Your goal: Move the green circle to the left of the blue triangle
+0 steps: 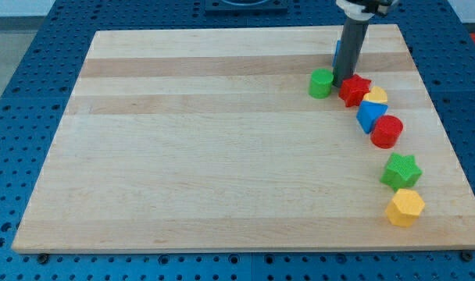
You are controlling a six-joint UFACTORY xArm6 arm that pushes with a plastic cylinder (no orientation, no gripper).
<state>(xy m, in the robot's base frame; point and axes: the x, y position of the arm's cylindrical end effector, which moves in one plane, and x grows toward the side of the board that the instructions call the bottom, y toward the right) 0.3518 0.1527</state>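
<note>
The green circle [320, 83] sits at the view's upper right on the wooden board [183, 156]. The blue triangle [369, 115] lies to its lower right, between a red star [355, 90], a yellow block [376, 96] and a red circle [387, 131]. My tip [339, 82] is down on the board in the narrow gap between the green circle and the red star, right beside the circle's right edge. A blue block [337, 53] is mostly hidden behind the rod.
A green star [400, 170] and a yellow hexagon [405, 207] lie near the board's right edge, lower down. The blocks form a curved line down the right side. Blue perforated table surrounds the board.
</note>
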